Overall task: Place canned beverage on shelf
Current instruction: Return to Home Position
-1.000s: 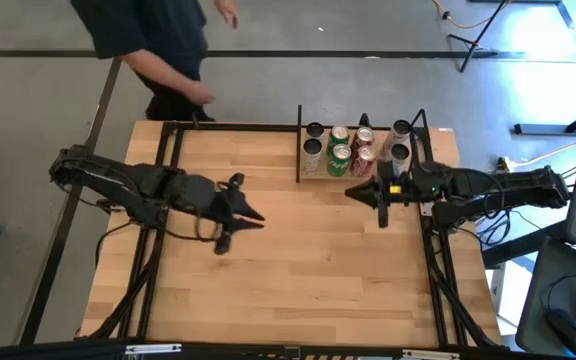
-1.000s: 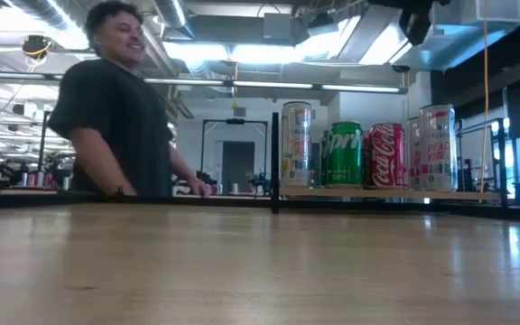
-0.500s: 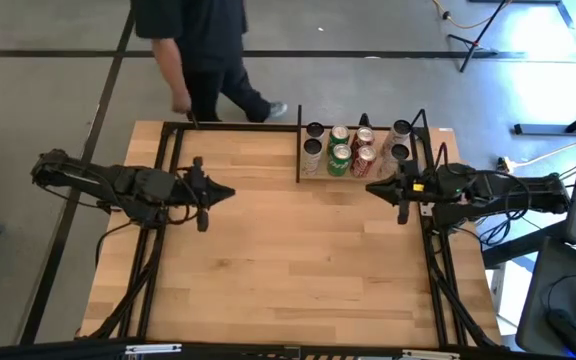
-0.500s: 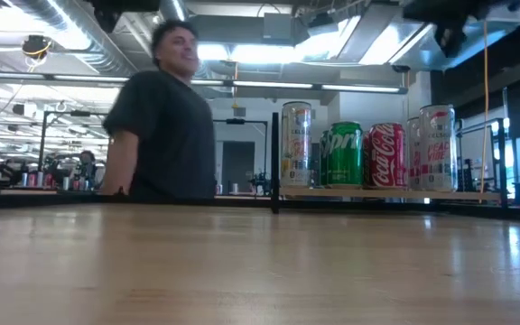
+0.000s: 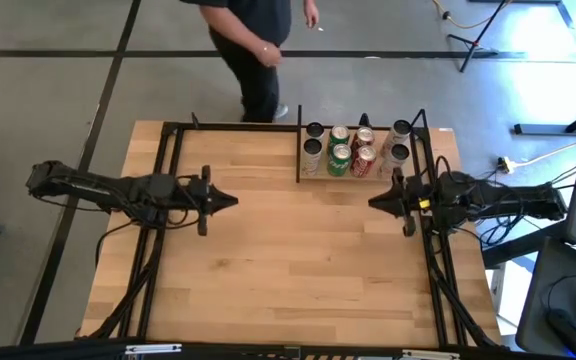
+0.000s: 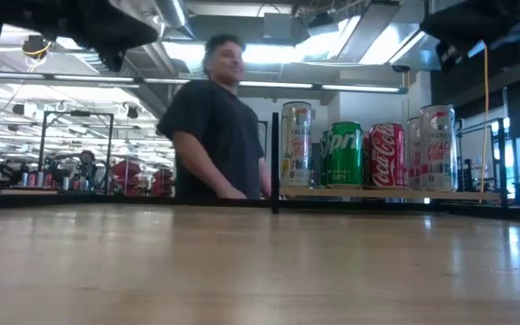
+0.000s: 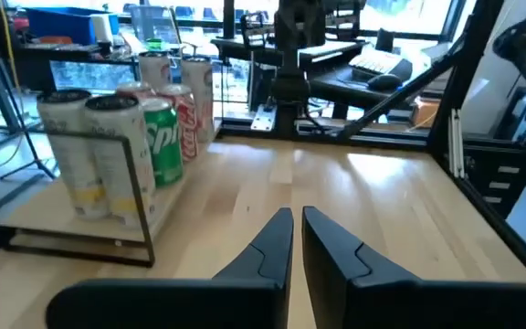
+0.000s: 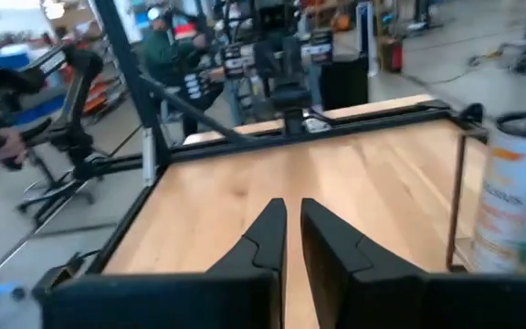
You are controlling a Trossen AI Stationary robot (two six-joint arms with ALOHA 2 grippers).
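Both arms have pulled back over the last second: the left gripper (image 5: 230,201) has retreated leftward, and the right gripper (image 5: 373,201) has backed off to the right, away from the cans. Each now hovers above the table (image 5: 288,270) at mid-depth, the left one left of centre, the right one near the right edge, pointing inward at each other. Both wrist views show the fingers together, only a thin slit between them, and holding nothing.

Beyond them the shelf (image 5: 343,177) stands at the table's far right. Its cans (image 5: 339,155) stand upright in two rows of four: pale, green, red, then what looks like white-pink at the right end. Behind the far edge, a person (image 5: 258,40) in a dark shirt has walked to the right.
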